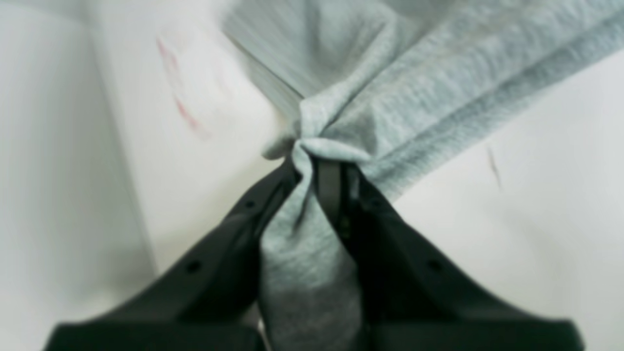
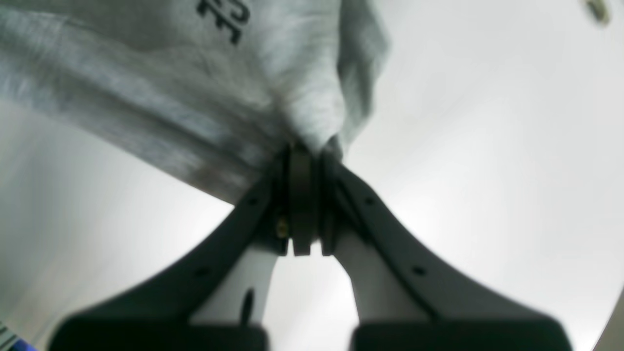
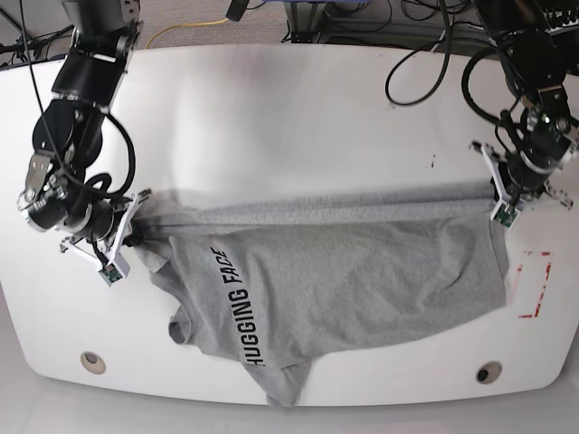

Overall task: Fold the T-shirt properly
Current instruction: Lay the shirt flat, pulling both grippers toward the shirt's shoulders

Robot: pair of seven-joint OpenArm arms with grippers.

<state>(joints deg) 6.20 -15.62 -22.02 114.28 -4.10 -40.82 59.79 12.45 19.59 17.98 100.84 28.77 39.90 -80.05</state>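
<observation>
Shirt strung taut between two pinches, ready to slip.

At nine o'clock the right gripper [image 3: 134, 231] is clamped on a bunch of the T-shirt [image 3: 344, 280]; at three o'clock the left gripper [image 3: 496, 194] nips the opposite edge. The body sags toward six o'clock on the table [image 3: 289, 117]. Either thin pinch could slip, dropping the shirt crooked.

You are seeing the T-shirt [image 1: 414, 97] smeared by blur in the left wrist view, its upper folds running past the top edge; in the right wrist view the black lettering [image 2: 224, 17] is getting cut off at the top, unreadable; the small object [image 2: 597, 10] top right is staying too blurred to identify.
</observation>
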